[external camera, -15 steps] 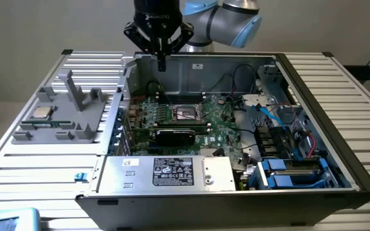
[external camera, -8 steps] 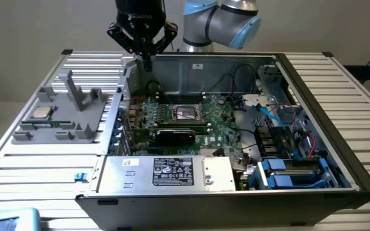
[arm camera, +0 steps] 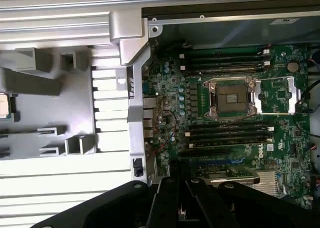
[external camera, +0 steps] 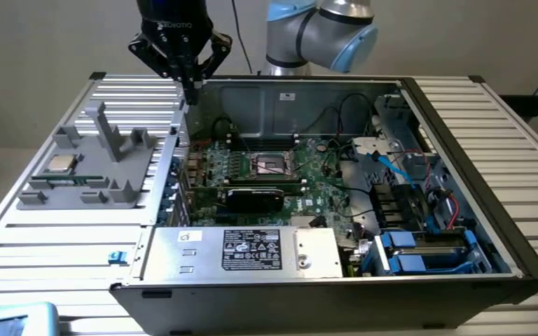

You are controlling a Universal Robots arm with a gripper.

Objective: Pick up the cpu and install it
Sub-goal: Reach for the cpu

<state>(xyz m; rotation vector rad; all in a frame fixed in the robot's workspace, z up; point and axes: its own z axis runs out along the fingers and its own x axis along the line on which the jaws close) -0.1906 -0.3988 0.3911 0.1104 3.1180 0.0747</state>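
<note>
- Tool (external camera: 191, 89) closed narrow, empty, high above the case's (external camera: 279, 105) rear corner.
- Cpu (external camera: 61, 163) lies flat in the grey holder (external camera: 110, 178) on the worktop (external camera: 493, 126), presented for pickup.
- Socket (external camera: 274, 164) empty.

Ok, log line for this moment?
gripper: shut, empty, above corner of case | cpu: on grey fixture | socket: empty

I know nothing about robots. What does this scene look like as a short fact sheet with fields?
end effector: shut, holding nothing, hanging over the case's far corner at the exterior view's left
cpu: lying on the grey holder, outside the case
socket: bracket open, looks empty
computer case: open on top, motherboard exposed
</note>
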